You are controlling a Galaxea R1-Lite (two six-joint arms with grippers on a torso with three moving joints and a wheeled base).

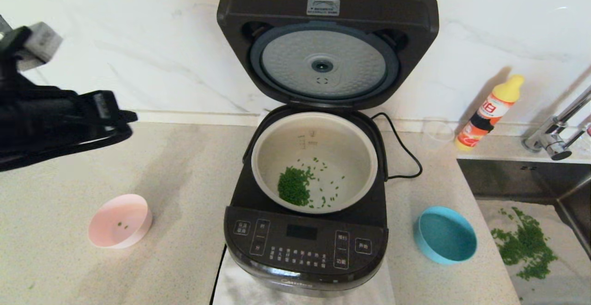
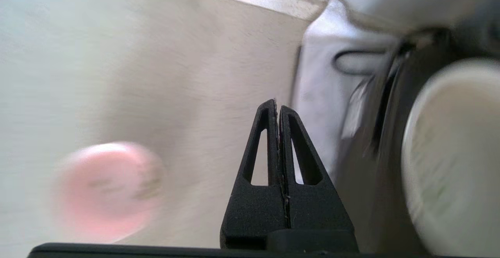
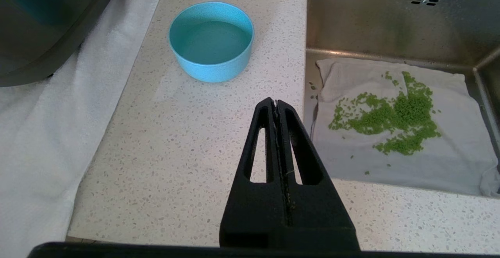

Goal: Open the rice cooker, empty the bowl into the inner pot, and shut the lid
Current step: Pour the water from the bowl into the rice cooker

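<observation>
The black rice cooker [image 1: 304,245] stands in the middle of the counter with its lid [image 1: 325,42] raised upright, the dimpled silver plate facing me. The off-white inner pot [image 1: 314,157] holds a heap of green bits [image 1: 293,186]. A pink bowl [image 1: 120,220] to the cooker's left holds only a few green bits. On the cooker's right sits an empty blue bowl [image 1: 445,234]. My left gripper [image 1: 133,116] hangs shut and empty above the counter, up and left of the pink bowl [image 2: 107,189]. My right gripper [image 3: 276,102] is shut and empty, nearer than the blue bowl [image 3: 211,41].
A white towel [image 1: 240,286] lies under the cooker, and the power cord [image 1: 406,152] loops to its right. A steel sink [image 1: 508,176] at the right holds a cloth with green bits [image 1: 526,245]. Behind it stand an orange bottle [image 1: 489,111], a clear cup [image 1: 437,132] and a faucet [image 1: 558,129].
</observation>
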